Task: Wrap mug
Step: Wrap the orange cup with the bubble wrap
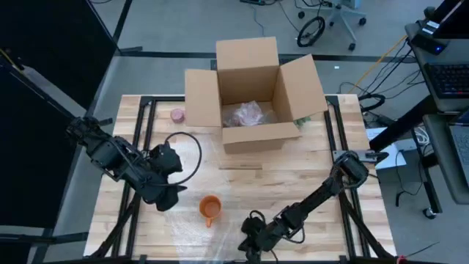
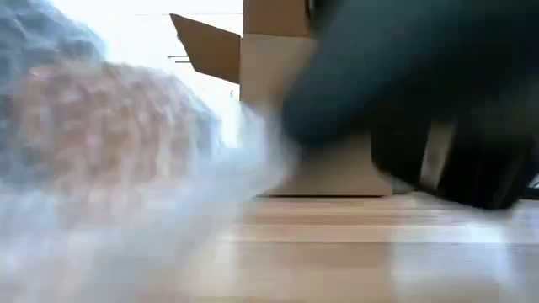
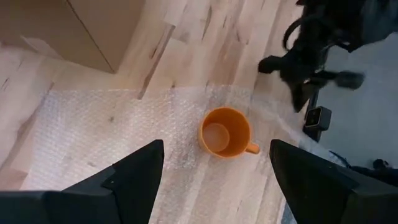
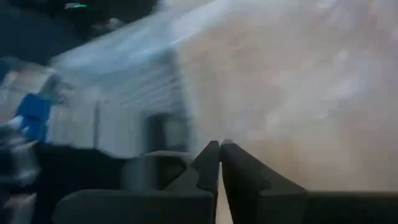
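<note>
An orange mug [image 1: 210, 209] stands upright, mouth up, on a sheet of clear bubble wrap [image 1: 187, 229] spread on the wooden table near its front edge. My left gripper [image 1: 173, 193] hovers open just left of the mug; in its wrist view the mug [image 3: 224, 132] shows between and beyond the two fingers. My right gripper [image 1: 249, 236] is low at the sheet's near right corner, its fingers shut [image 4: 219, 149]. In the low view the mug shows only as an orange blur behind the wrap [image 2: 101, 135]. My right gripper has its fingertips pinched together at the edge of the bubble wrap [image 4: 200, 134], near the sheet's near right corner. The fingers lie low, close to the table. One layer or several, I cannot tell. The rest of the sheet lies on the table under the mug.
An open cardboard box [image 1: 249, 95] stands at the table's far middle with a wrapped item [image 1: 245, 114] inside. A small pink object [image 1: 177, 115] sits left of the box. A thin wooden strip [image 1: 239, 166] lies in front of it.
</note>
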You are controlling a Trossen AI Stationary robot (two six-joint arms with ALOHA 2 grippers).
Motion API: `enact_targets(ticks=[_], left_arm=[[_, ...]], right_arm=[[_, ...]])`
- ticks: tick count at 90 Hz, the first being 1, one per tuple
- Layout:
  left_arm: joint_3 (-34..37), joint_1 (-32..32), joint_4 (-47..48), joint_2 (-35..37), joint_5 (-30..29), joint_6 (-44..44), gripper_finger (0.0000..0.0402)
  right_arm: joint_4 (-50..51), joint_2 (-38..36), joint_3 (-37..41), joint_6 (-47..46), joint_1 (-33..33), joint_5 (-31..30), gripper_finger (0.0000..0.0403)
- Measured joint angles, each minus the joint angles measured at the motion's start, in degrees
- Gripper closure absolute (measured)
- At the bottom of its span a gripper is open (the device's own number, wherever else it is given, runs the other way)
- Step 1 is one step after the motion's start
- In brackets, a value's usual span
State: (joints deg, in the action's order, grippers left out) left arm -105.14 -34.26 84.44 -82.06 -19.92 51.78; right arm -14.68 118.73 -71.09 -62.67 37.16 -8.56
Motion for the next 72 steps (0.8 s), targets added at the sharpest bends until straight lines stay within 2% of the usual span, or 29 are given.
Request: enact_targets(ticks=[31,45,54,62,72], left_arm=[[0.0,0.0,0.02,0.0,0.3,-0.12,0.012],[0.0,0.0,0.04,0.0,0.32,-0.18,0.012],[0.0,0.0,0.04,0.0,0.32,-0.18,0.012],[0.0,0.0,0.04,0.0,0.36,-0.28,0.012],[0.0,0.0,0.04,0.0,2.06,-1.41,0.012]], right_arm=[[5.26,-10.2,-0.18,5.01,-1.45,2.68,0.0403],[10.58,-10.42,-0.2,-3.11,-1.81,2.72,0.0398],[16.33,-10.16,-0.2,-9.14,-1.89,2.14,0.0365],[20.48,-9.53,-0.2,-12.25,-1.85,-1.85,0.0316],[19.4,-8.7,-0.2,-10.35,-1.89,-6.78,0.0249]])
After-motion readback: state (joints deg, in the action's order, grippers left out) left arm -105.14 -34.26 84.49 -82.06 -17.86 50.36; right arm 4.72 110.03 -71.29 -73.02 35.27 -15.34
